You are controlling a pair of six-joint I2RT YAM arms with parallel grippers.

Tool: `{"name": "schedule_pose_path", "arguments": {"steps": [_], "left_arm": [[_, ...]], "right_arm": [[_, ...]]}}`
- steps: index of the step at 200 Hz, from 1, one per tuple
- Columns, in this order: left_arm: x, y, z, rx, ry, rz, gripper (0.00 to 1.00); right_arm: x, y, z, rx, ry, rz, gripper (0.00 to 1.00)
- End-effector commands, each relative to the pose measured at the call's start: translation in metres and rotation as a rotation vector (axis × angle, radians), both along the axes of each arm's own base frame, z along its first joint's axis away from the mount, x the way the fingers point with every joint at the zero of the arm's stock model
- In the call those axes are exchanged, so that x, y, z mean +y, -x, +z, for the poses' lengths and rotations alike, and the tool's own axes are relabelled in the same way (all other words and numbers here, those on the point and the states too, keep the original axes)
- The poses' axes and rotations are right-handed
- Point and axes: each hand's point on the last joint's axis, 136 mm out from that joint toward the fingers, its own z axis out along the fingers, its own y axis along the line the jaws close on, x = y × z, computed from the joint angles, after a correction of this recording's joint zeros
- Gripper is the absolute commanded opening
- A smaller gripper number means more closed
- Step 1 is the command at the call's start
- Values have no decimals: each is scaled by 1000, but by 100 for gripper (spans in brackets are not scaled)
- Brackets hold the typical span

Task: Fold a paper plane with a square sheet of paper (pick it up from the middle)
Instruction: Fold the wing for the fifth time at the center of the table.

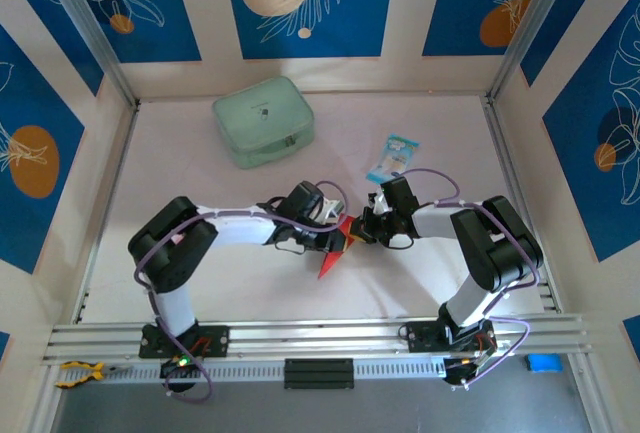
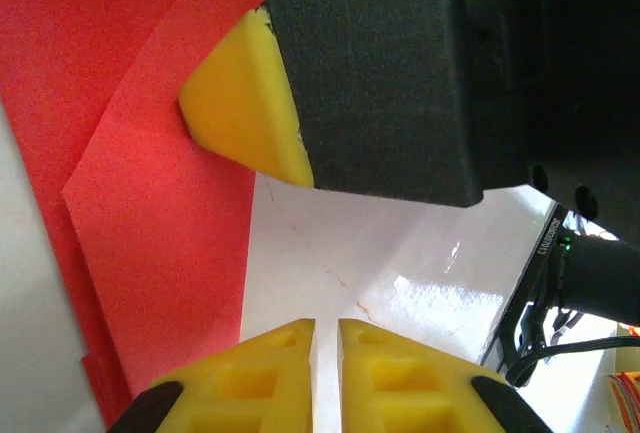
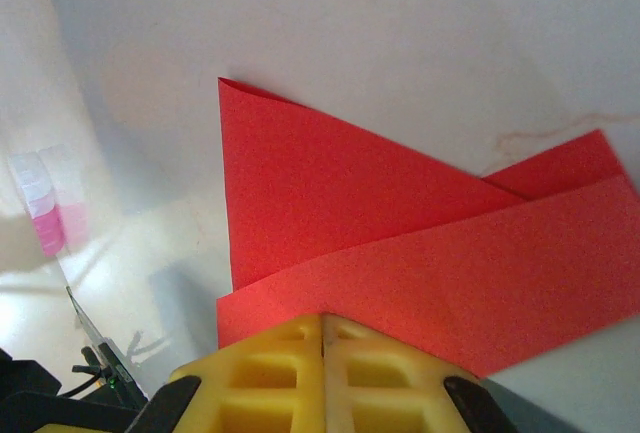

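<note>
Top external: pouch (image 1: 263,120) beyond red paper (image 1: 333,256)

**Top external.** Fixed, high and behind the arm bases, facing forward and down. Far enough to take in the whole table (image 1: 180,153), both arms and the patterned walls.

**Left wrist.** On the left arm, facing down past the left gripper (image 2: 327,348), very near the tabletop. Red paper sheet (image 2: 150,203) at frame left, right gripper (image 2: 245,103) entering from above.

**Right wrist.** Faces down over the right gripper's own fingers (image 3: 270,373), equally near.

**Shared.** Red paper sheet at table centre, in all three views.
</note>
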Motion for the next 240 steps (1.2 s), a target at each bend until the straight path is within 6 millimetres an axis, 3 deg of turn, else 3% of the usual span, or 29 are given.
{"name": "schedule_pose_path", "arguments": {"steps": [1, 86, 240], "left_arm": [[-1, 9, -7, 41, -25, -41, 14], [31, 35, -53, 59, -227, -76, 13], [68, 69, -55, 102, -234, -42, 13]], "right_arm": [[-15, 16, -16, 66, 66, -15, 6], [-18, 17, -19, 73, 74, -21, 6], [-20, 14, -16, 68, 79, -22, 6]]}}
